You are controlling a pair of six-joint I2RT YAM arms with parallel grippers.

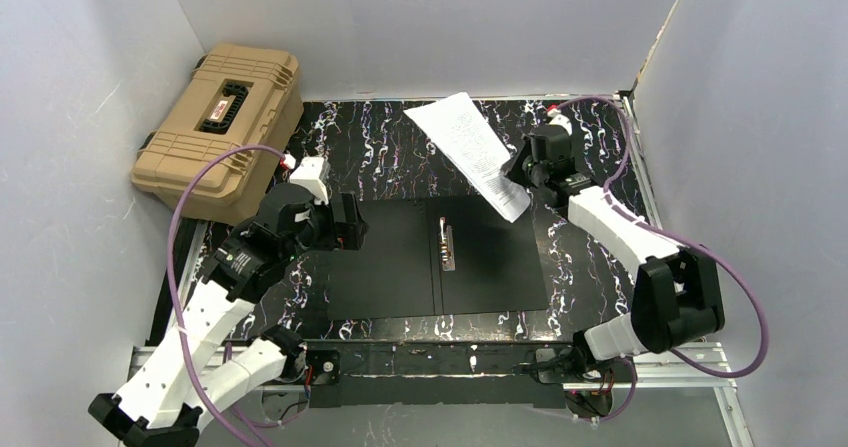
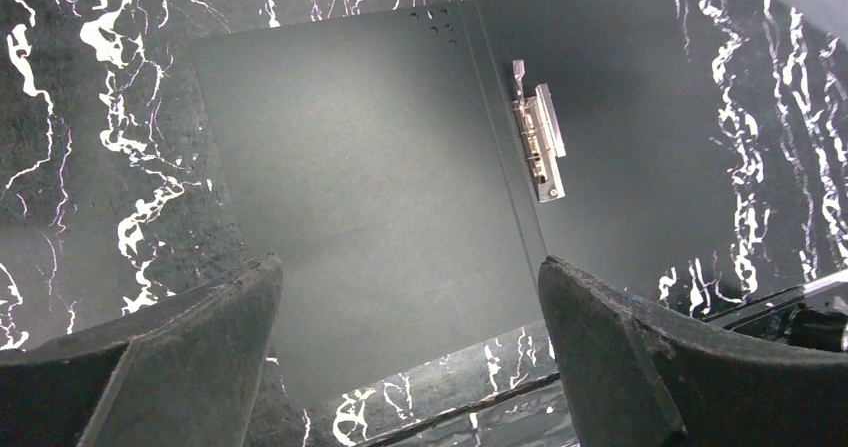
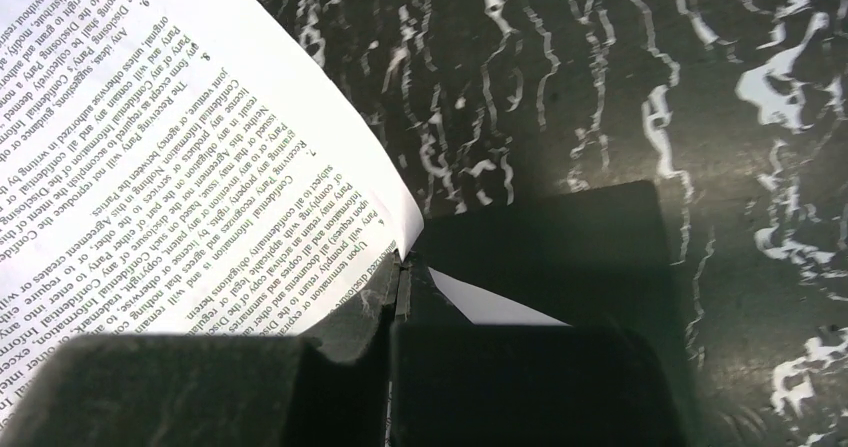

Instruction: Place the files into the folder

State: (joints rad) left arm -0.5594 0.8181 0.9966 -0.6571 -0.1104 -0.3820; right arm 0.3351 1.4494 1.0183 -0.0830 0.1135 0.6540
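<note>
The files (image 1: 468, 152) hang pinched in the right jaws above the open folder (image 1: 390, 257); left jaws gape empty.

folder (image 1: 400, 267): was laid open on table (image 1: 380, 137), centre | clip (image 1: 447, 244): was fixed on its spine | case (image 1: 220, 127): was set back-left | files (image 1: 470, 147): were held over folder's back-right corner by right gripper (image 1: 515, 175)

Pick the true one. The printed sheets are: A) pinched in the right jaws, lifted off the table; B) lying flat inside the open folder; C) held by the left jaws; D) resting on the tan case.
A: the right jaws are shut on an edge of the files, raised near the folder.
</note>
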